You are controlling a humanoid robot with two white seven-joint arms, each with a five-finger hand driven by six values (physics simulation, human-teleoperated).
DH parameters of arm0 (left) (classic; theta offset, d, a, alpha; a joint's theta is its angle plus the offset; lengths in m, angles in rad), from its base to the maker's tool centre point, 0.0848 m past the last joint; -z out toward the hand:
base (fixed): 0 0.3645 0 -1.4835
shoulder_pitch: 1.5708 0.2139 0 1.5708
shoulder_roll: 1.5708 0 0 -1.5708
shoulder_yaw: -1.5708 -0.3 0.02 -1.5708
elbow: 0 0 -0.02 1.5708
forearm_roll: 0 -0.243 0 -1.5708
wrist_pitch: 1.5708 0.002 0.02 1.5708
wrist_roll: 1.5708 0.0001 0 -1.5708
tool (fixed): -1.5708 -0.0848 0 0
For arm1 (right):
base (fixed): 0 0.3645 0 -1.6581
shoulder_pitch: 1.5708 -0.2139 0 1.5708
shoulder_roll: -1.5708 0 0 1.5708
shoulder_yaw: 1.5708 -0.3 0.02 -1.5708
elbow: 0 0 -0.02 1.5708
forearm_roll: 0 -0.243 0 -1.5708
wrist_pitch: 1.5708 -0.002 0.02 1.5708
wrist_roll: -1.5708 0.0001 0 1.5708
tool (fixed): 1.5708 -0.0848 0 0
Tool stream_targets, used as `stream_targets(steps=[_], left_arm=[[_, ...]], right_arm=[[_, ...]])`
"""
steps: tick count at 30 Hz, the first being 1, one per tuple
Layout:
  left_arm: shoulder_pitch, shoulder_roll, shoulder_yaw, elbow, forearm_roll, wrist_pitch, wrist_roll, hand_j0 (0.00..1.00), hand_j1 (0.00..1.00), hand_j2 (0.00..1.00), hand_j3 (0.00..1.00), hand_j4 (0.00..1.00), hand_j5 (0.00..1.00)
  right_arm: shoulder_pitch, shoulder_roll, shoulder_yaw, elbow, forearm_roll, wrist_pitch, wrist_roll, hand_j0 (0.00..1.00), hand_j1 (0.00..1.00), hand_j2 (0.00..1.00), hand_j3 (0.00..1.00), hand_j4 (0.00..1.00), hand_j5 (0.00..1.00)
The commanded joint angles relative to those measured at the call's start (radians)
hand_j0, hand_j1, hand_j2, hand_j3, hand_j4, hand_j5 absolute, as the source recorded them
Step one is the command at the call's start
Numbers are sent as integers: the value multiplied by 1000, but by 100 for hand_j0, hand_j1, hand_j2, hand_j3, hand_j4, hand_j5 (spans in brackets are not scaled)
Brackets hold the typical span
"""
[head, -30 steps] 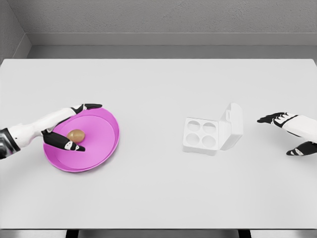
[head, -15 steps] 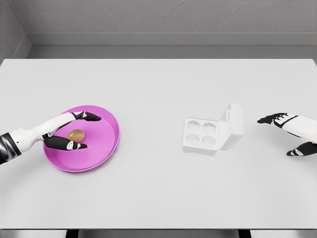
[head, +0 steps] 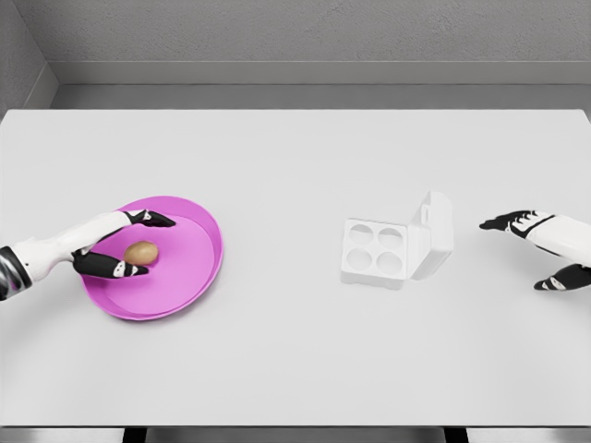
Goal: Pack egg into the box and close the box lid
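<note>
Egg (head: 141, 252) sits in pink plate (head: 199, 268), well left of box (head: 377, 252), whose lid stands open. Left hand (head: 115, 245) brackets egg w/ fingers spread, not gripping yet; close gently & evenly so it doesn't roll. Right hand (head: 545, 249) open, right of box

Bright magenta plate (head: 189, 277) on a pale grey-white table (head: 295, 360), no pattern on either. In the plate, a tan-brown egg (head: 141, 252), plain and slightly glossy. The box (head: 395, 245) is white all over, its 4 round cups shaded light grey, lid the same white. Left hand (head: 118, 245): white at the back, black fingers with small white marks at the joints. Right hand (head: 545, 251): same scheme, white with black fingers. Behind the table, a speckled grey wall (head: 295, 32).
</note>
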Motion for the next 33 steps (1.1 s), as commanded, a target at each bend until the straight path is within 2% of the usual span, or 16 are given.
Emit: stream_targets(steps=[1, 3, 5, 11, 16, 30, 33], left_arm=[[0, 2, 5, 15, -5, 4, 0, 79, 79, 79, 79, 79, 79], [-2, 3, 5, 13, -8, 4, 0, 79, 79, 79, 79, 79, 79], [-2, -3, 7, 9, -48, 4, 0, 79, 79, 79, 79, 79, 79], [2, -3, 4, -19, -61, 4, 2, 78, 78, 78, 78, 78, 78], [8, -9, 8, -43, -116, 11, 2, 78, 78, 78, 78, 78, 78], [61, -32, 85, -63, -122, 47, 2, 76, 76, 76, 76, 76, 76], [64, -40, 88, -63, -131, 48, 2, 73, 73, 73, 73, 73, 73]], right_arm=[[2, -2, 0, -1, -7, 2, -1, 100, 100, 100, 100, 100, 100], [0, -2, 0, 1, -7, 2, -1, 100, 100, 100, 100, 100, 100], [0, -2, 0, 1, -7, 2, 1, 100, 100, 100, 100, 100, 100], [0, -2, 0, 1, -7, 2, -1, 100, 100, 100, 100, 100, 100], [0, -2, 0, 1, -7, 2, -1, 100, 100, 100, 100, 100, 100], [2, -3, 0, 1, -7, 2, -1, 100, 100, 100, 100, 100, 100], [2, -2, 0, 1, -7, 2, -1, 100, 100, 100, 100, 100, 100]])
